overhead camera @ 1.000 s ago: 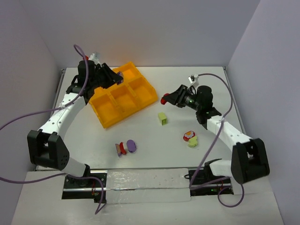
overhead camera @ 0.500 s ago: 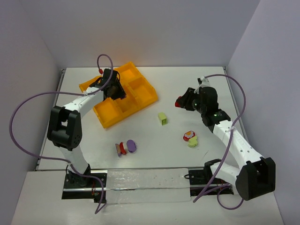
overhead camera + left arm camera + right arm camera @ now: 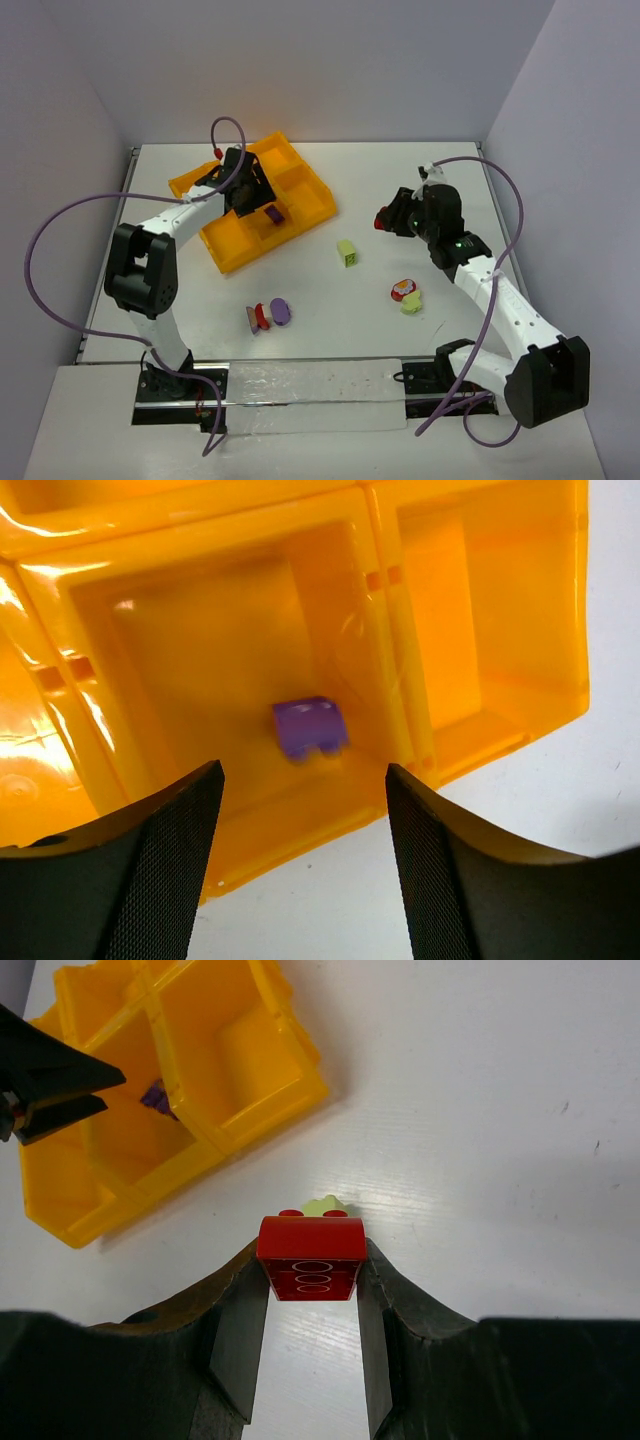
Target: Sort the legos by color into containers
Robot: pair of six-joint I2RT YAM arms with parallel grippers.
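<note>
The orange-yellow tray (image 3: 312,205) of containers lies at the back left. My left gripper (image 3: 250,195) hovers over it, open (image 3: 303,780), with nothing between its fingers. Below it a purple lego (image 3: 311,726) lies loose in a middle cell (image 3: 273,212). My right gripper (image 3: 383,218) hangs above the table right of the tray, shut (image 3: 311,1265) on a red lego (image 3: 311,1257). A yellow-green lego (image 3: 347,252) lies on the table under it (image 3: 324,1206).
A red and yellow-green cluster (image 3: 405,296) lies at the right. A purple and red cluster (image 3: 268,314) lies near the front centre. Walls close in the table at the back and both sides.
My left gripper has opened and the purple lego has dropped into the tray cell. The right gripper drew back to the right with the red lego, then stayed almost still.
</note>
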